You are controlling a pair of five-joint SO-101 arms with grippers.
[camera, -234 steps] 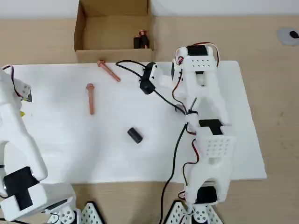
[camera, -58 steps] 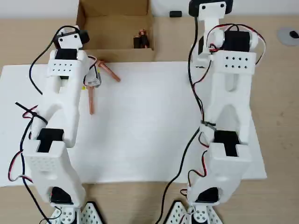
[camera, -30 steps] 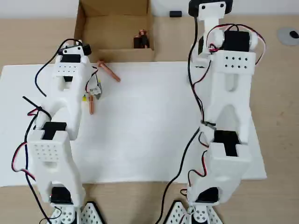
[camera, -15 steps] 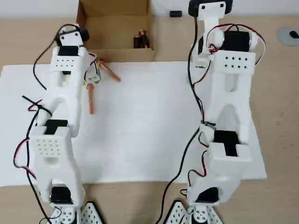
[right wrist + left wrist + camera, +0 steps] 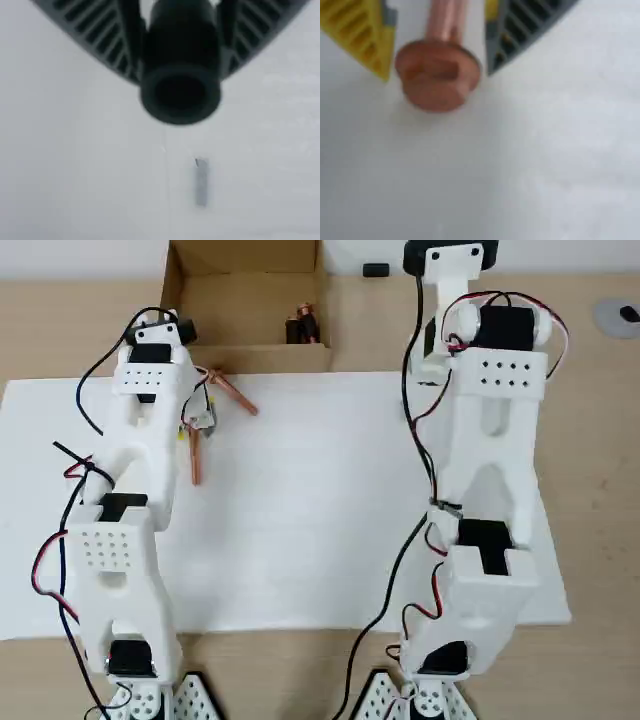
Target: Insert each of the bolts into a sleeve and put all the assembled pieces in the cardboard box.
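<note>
Paper sheet (image 5: 300, 530) covers the table in the high view. The cardboard box (image 5: 172, 310) sits at its 12 o'clock with two assembled pieces (image 5: 303, 325) inside, one bolt (image 5: 196, 460) lies at 10 o'clock with its head end under the left gripper (image 5: 198, 425), and a second bolt (image 5: 234, 393) lies at 11. In the left wrist view the fingers (image 5: 360, 35) stand apart, straddling that bolt's shank with a gap on either side. In the right wrist view the right gripper (image 5: 180, 72) is clamped on a black sleeve (image 5: 180, 92), bore toward the camera.
</note>
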